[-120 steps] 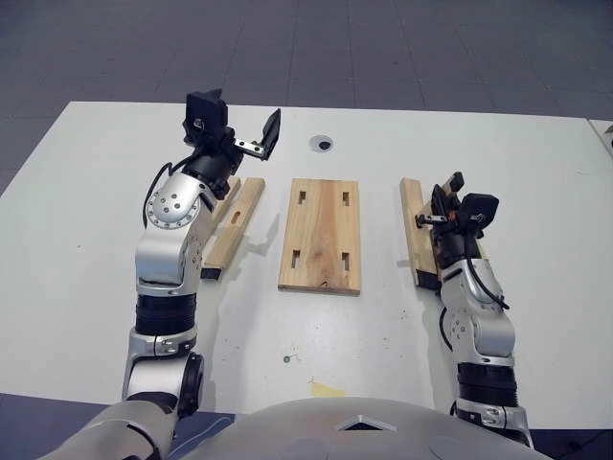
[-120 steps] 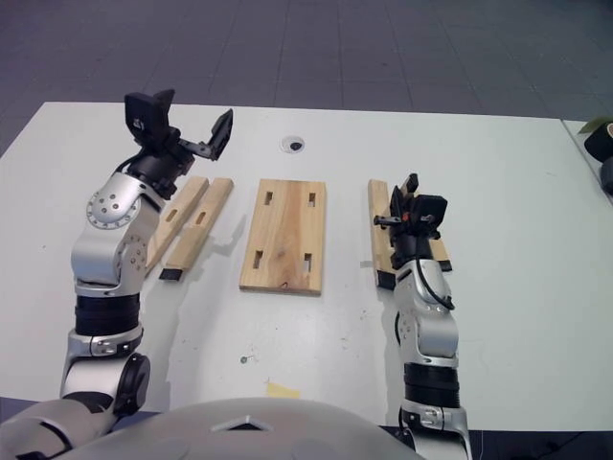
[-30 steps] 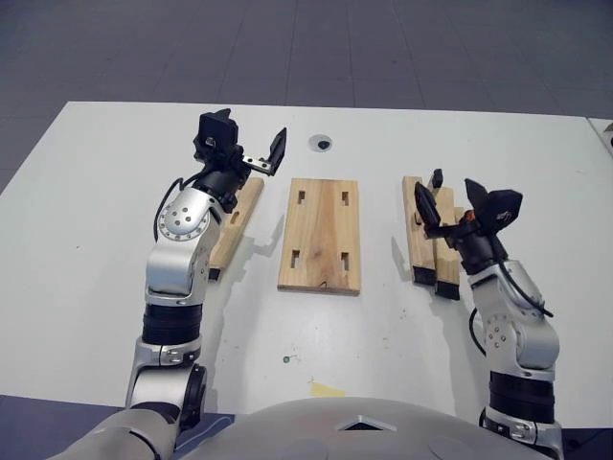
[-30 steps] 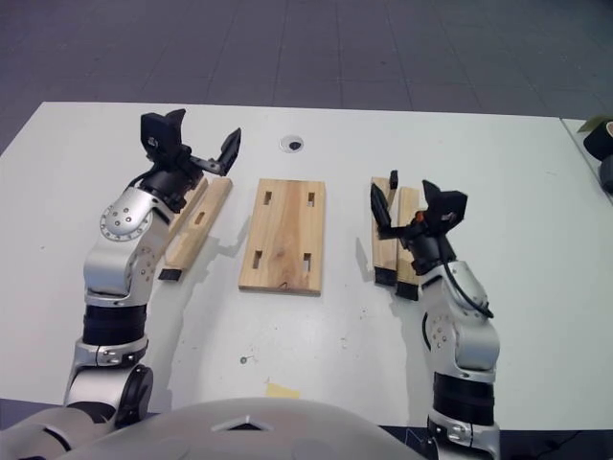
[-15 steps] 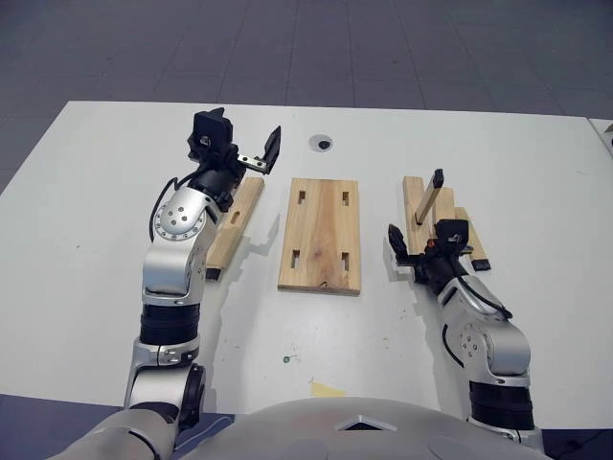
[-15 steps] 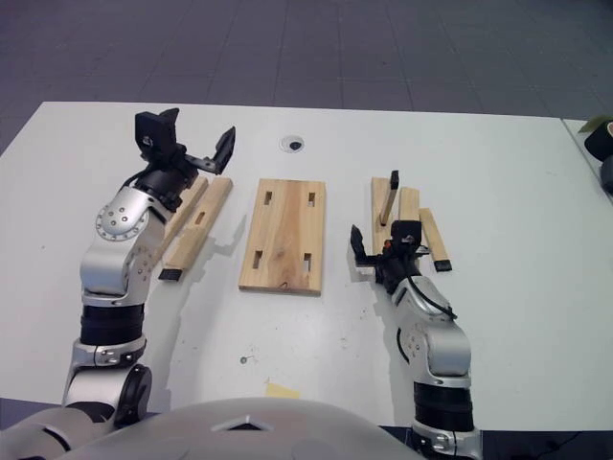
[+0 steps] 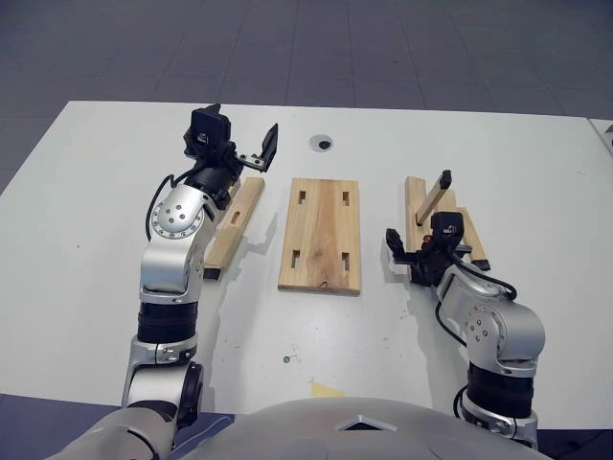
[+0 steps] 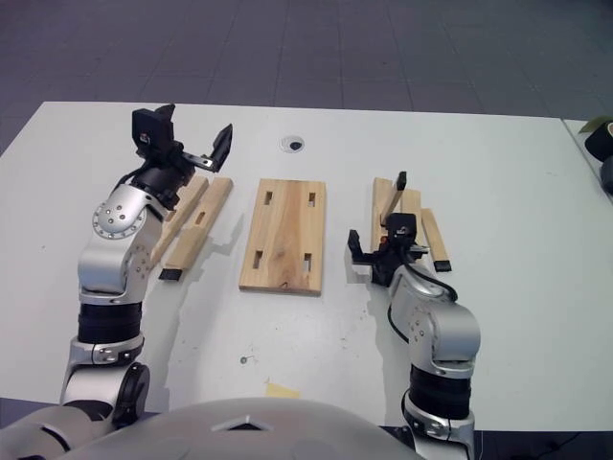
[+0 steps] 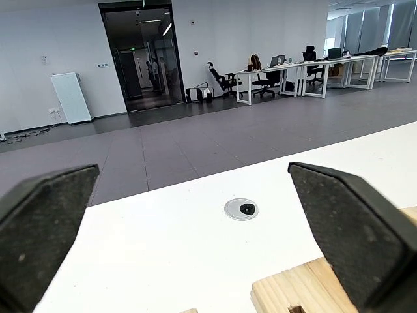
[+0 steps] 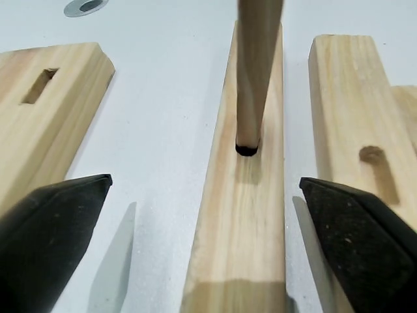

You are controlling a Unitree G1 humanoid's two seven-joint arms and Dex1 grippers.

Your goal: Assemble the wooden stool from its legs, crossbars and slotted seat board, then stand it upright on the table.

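The slotted seat board (image 7: 321,235) lies flat in the middle of the table. Two legs (image 7: 235,222) lie side by side left of it. My left gripper (image 7: 239,144) hangs open above their far ends, holding nothing. Right of the board lies a leg (image 10: 244,215) with a crossbar (image 10: 257,65) standing tilted in its hole. My right gripper (image 10: 205,222) is open, low at this leg's near end, with one finger on each side of it. A second leg (image 10: 355,130) and a thinner dark-tipped piece (image 7: 471,244) lie just to the right.
A round cable grommet (image 7: 321,144) sits in the white table beyond the board. A small yellow sticker (image 7: 326,388) lies near the front edge. Bare tabletop spreads at the far left and far right. Dark floor lies past the table's far edge.
Over the last few seconds my right gripper dropped from above the right legs to the near end of one leg. The crossbar now stands in that leg. My left gripper barely shifted.
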